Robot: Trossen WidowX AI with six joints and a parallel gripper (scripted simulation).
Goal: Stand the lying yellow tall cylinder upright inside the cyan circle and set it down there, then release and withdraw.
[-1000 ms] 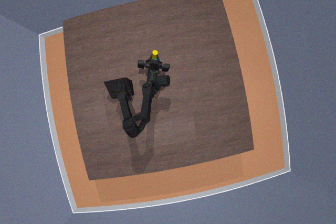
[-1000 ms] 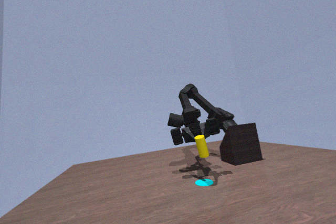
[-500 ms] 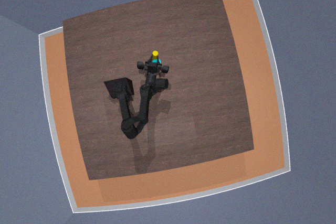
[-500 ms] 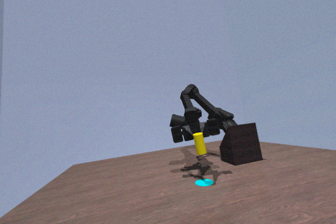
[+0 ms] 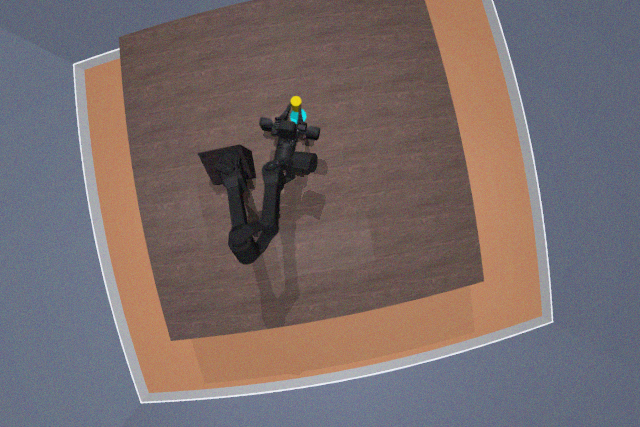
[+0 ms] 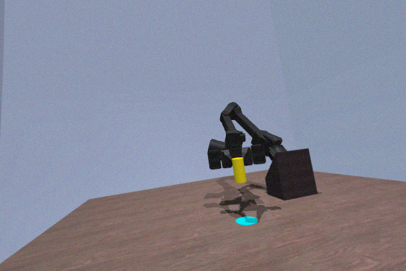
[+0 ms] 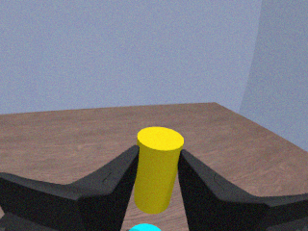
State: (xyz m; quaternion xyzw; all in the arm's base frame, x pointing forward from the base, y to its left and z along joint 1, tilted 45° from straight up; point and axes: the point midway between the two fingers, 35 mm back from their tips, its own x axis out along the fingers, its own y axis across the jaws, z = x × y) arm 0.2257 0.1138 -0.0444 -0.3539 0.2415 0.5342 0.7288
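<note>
The yellow tall cylinder (image 5: 295, 101) (image 6: 239, 170) (image 7: 156, 170) is held in the air, near upright with a slight tilt in the exterior view. My gripper (image 5: 295, 106) (image 7: 158, 153) is shut on it, one finger on each side of its upper part. The cyan circle (image 5: 296, 115) (image 6: 246, 220) (image 7: 145, 227) lies flat on the table, well below the cylinder. In the top view the fingers partly cover the circle. In the wrist view only its upper edge shows, under the cylinder's lower end.
The arm's dark base block (image 5: 227, 164) (image 6: 292, 174) stands on the brown wooden table (image 5: 361, 50) (image 6: 130, 228) (image 7: 58, 144). The arm's shadow falls on the table and over part of the circle in the exterior view.
</note>
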